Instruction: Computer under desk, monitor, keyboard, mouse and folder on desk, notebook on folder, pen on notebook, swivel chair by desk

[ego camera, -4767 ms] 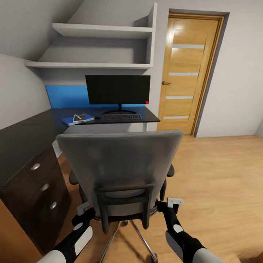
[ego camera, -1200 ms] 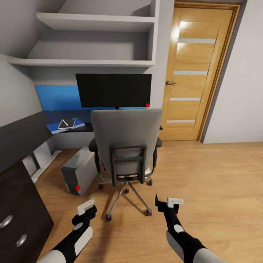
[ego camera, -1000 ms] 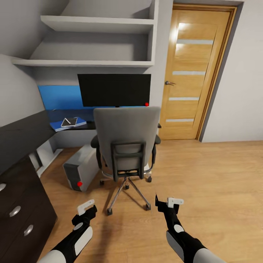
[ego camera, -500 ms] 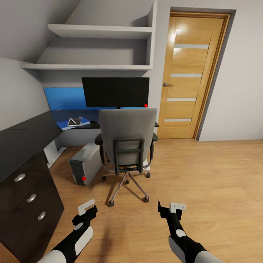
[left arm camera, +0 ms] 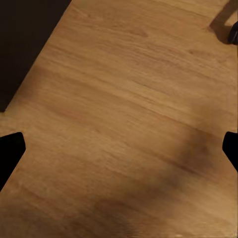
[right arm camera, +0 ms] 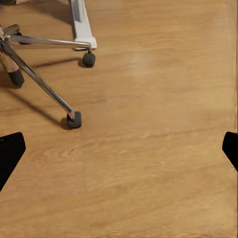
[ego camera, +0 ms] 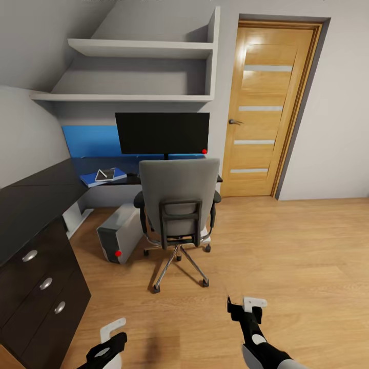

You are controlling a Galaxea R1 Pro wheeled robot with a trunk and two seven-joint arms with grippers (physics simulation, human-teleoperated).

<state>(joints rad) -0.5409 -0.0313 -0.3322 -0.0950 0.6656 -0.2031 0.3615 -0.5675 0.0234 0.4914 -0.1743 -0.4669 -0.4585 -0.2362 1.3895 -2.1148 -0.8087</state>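
Chair parked at the table, both arms hanging back, nothing in hand.

Far left on the table (ego camera: 46, 189), the folder (ego camera: 102, 177) carries the notebook (ego camera: 106, 174); the pen is thin but visible. The computer (ego camera: 119, 233) sits on the floor at the table's edge, monitor (ego camera: 162, 132) above. The swivel chair (ego camera: 178, 205) hides the keyboard and mouse; it looks free-rolling, best pushed by the backrest frame. Left gripper (left arm camera: 119, 153) spread wide, empty; right gripper (right arm camera: 119, 148) likewise.
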